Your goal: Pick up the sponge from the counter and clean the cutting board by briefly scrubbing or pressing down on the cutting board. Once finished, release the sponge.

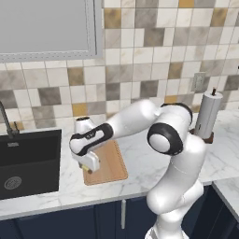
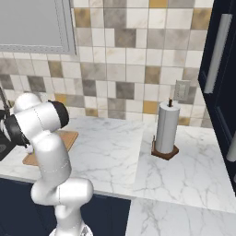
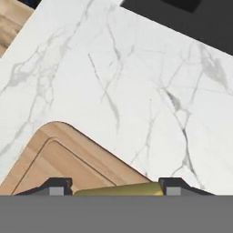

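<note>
The tan wooden cutting board [image 1: 113, 163] lies on the white marble counter [image 1: 149, 163], just right of the sink. My gripper [image 1: 88, 168] hangs low over the board's front left corner. In the hand view the gripper [image 3: 113, 189] is shut on the sponge [image 3: 118, 189], a yellow strip between the two dark fingertips [image 3: 57, 186]. Beneath them the board's rounded corner [image 3: 59, 159] and bare counter [image 3: 136, 82] show. I cannot tell whether the sponge touches the board. From the right base view, part of the board [image 2: 70, 137] peeks out behind my arm.
The black sink basin [image 1: 28, 158] with its faucet [image 1: 5, 122] sits left of the board. A paper towel roll on a stand [image 1: 207, 114] is at the back right [image 2: 167, 126]. The counter's front edge runs close to the board.
</note>
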